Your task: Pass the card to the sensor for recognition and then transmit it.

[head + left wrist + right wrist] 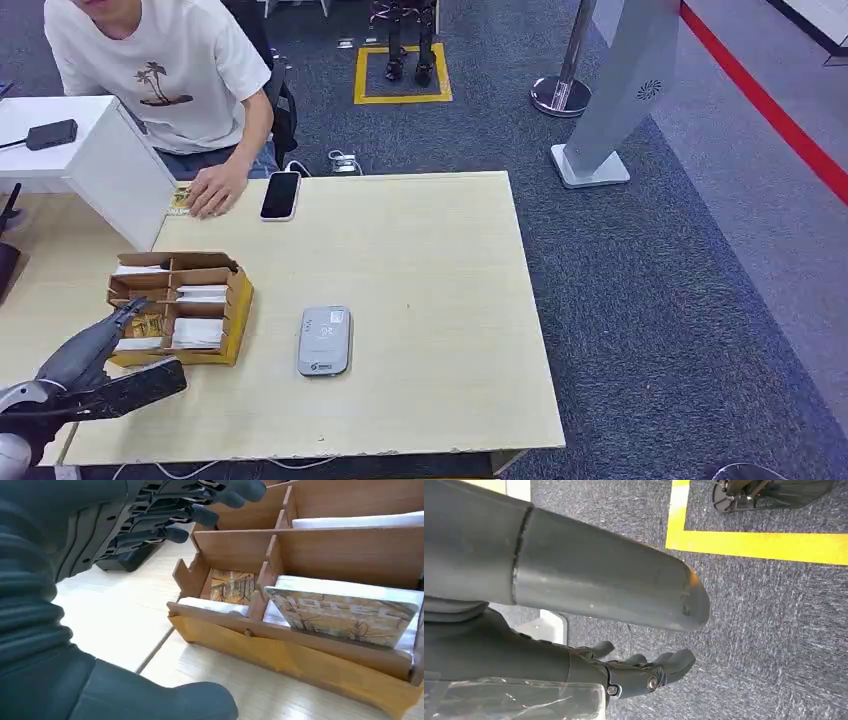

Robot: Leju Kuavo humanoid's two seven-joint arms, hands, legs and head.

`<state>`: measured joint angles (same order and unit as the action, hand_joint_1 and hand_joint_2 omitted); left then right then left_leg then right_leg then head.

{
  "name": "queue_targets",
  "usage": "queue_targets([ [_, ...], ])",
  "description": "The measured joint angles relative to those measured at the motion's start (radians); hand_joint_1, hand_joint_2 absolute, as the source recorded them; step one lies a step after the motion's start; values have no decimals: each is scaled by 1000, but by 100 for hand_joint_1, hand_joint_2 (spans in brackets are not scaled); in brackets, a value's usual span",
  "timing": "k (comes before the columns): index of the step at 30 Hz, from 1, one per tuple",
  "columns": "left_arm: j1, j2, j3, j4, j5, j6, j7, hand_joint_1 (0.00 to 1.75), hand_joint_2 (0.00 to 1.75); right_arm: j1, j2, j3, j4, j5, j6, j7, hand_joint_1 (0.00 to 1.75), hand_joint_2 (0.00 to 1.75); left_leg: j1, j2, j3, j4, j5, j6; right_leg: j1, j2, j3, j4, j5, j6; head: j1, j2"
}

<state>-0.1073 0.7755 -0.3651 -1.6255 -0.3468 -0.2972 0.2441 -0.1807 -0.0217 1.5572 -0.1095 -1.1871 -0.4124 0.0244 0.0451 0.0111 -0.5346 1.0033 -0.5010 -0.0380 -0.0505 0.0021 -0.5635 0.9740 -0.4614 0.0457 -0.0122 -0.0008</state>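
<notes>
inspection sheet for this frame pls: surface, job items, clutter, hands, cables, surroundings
Surface: light wooden table, mostly bare to the right of the reader.
Job's things: wooden card box near the table's left edge, cards in its compartments; grey card reader flat beside it, apart from it.
Clutter: phone lying flat at the far edge; a person's hand resting next to it.
Robot hands: left robot hand at the box, holding nothing; right robot hand hanging over the carpet, holding nothing.
Cables: white cable below the near edge.
Surroundings: grey carpet, red barrier belt, stanchion base.
</notes>
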Motion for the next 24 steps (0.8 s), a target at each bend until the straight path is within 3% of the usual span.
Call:
queue_targets([
  [24, -61, -53, -2, 23, -22, -29, -6, 0, 175, -9, 2, 0, 0, 26, 4, 5, 0, 0, 0, 0, 0, 0, 0, 0, 0, 0, 0, 0, 0, 0, 0, 0],
])
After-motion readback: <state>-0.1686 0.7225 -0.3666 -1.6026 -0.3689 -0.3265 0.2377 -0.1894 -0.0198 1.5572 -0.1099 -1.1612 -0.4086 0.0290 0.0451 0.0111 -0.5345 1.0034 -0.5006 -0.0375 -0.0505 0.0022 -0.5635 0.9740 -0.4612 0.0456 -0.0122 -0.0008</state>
